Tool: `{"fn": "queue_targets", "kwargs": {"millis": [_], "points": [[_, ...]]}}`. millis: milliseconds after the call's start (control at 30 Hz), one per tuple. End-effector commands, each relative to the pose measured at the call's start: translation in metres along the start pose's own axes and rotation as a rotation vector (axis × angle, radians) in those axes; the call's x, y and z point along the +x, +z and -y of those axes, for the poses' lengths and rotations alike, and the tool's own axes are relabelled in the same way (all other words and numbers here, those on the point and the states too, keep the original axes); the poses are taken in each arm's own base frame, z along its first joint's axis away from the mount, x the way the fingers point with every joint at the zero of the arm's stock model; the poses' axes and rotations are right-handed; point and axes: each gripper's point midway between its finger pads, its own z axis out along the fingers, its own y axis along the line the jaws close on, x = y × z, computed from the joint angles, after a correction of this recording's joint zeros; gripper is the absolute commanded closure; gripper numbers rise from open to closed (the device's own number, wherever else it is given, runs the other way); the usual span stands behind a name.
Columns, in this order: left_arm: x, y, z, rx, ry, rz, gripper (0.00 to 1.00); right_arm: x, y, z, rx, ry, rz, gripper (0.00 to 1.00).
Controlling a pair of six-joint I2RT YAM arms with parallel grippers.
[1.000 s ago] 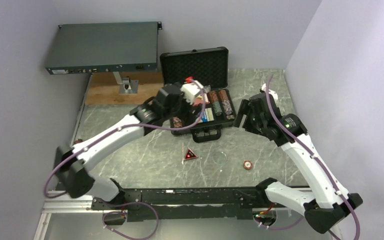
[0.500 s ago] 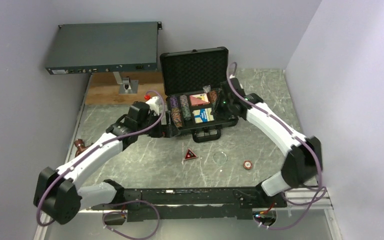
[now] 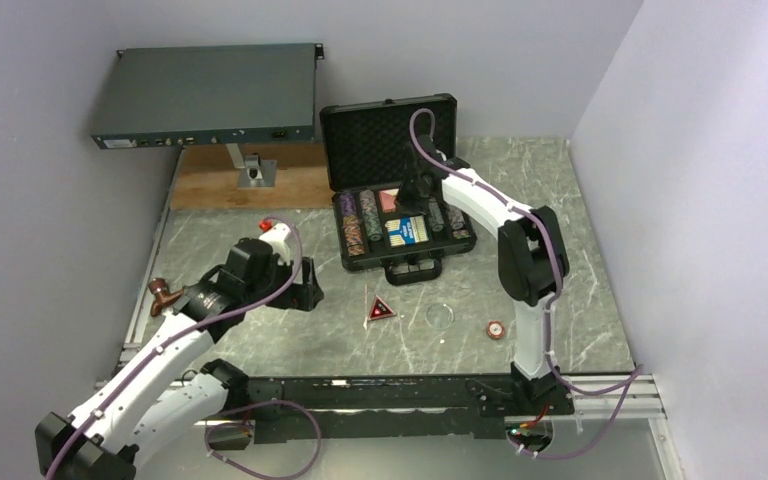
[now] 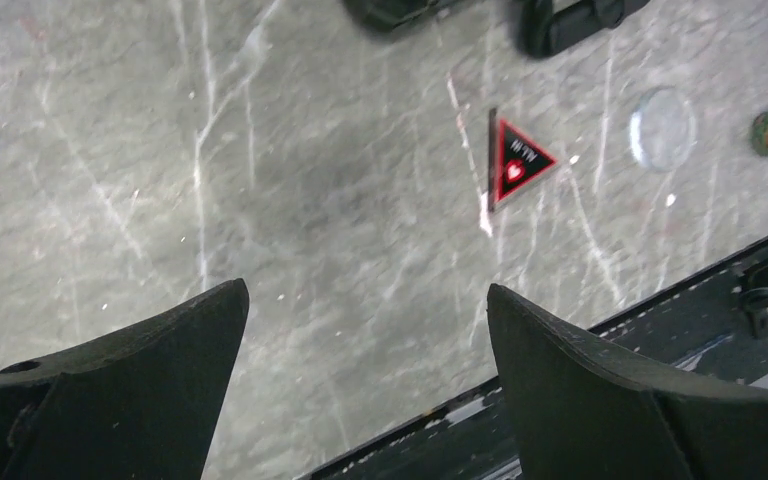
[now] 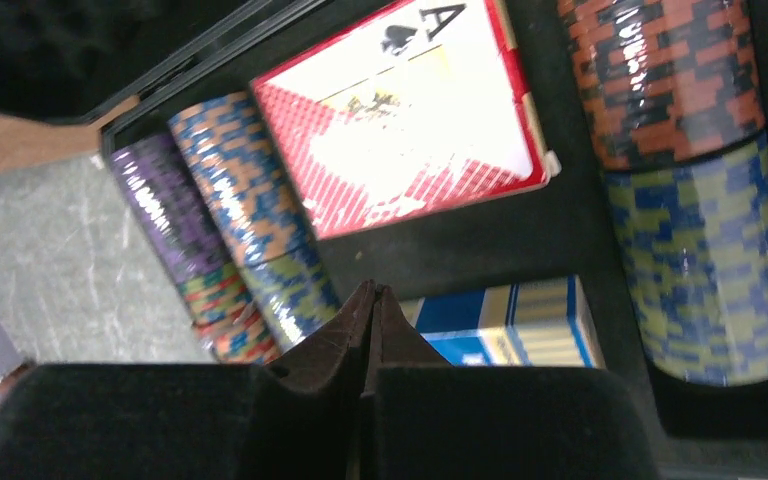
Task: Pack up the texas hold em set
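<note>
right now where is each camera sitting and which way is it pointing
top external: fixed above and behind the bases, looking down on the table and open briefcase; both arms show.
left wrist: on the left arm, facing down at the table; open left gripper at the bottom.
right wrist: close over the briefcase, facing chip rows and a red card deck; shut right gripper below.
shared: top and left wrist both show the red triangle.

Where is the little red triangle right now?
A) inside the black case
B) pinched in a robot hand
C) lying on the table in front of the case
C: the red triangle lies flat on the table, on the near side of the open black case, with nothing holding it.
</note>
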Motion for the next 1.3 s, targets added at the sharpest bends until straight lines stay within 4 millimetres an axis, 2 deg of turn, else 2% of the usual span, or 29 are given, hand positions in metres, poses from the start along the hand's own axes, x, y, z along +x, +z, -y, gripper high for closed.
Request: {"fn": "queue_targets", "kwargs": {"millis": [0,133,267,500,633,733,867,967,1100,1267], "points": [[0.0,-0.016,-0.011,-0.043,0.061,0.033,0.04,-0.013,0.011,0.004,0.018,0.055,0.009,1.0],[-0.008,-0.027,-0.012,-0.057,0.102,0.066,0.04,0.0,0.024,0.029,0.081,0.091,-0.036,1.0],[-0.008,-0.03,-0.016,-0.071,0.11,0.086,0.04,0.037,0.026,0.059,0.133,0.111,-0.092,1.0],[-0.01,-0.028,-0.015,-0.065,0.118,0.097,0.04,0.101,0.03,0.086,0.183,0.1,-0.17,1.0],[-0.008,-0.026,-0.014,-0.06,0.118,0.072,0.05,0.115,0.031,0.098,0.225,0.084,-0.173,1.0],[-0.007,-0.026,-0.014,-0.062,0.118,0.066,0.05,0.102,0.026,0.093,0.242,0.04,-0.139,1.0],[-0.008,-0.026,-0.016,-0.074,0.112,0.071,0.05,0.066,0.009,0.064,0.228,-0.097,-0.078,1.0],[-0.008,-0.027,-0.016,-0.071,0.111,0.076,0.05,0.035,-0.011,0.039,0.222,-0.183,-0.001,1.0],[-0.009,-0.028,-0.015,-0.071,0.111,0.078,0.05,0.005,-0.04,0.018,0.202,-0.216,0.093,1.0],[-0.008,-0.029,-0.013,-0.063,0.113,0.082,0.05,-0.005,-0.066,0.008,0.164,-0.216,0.128,1.0]]}}
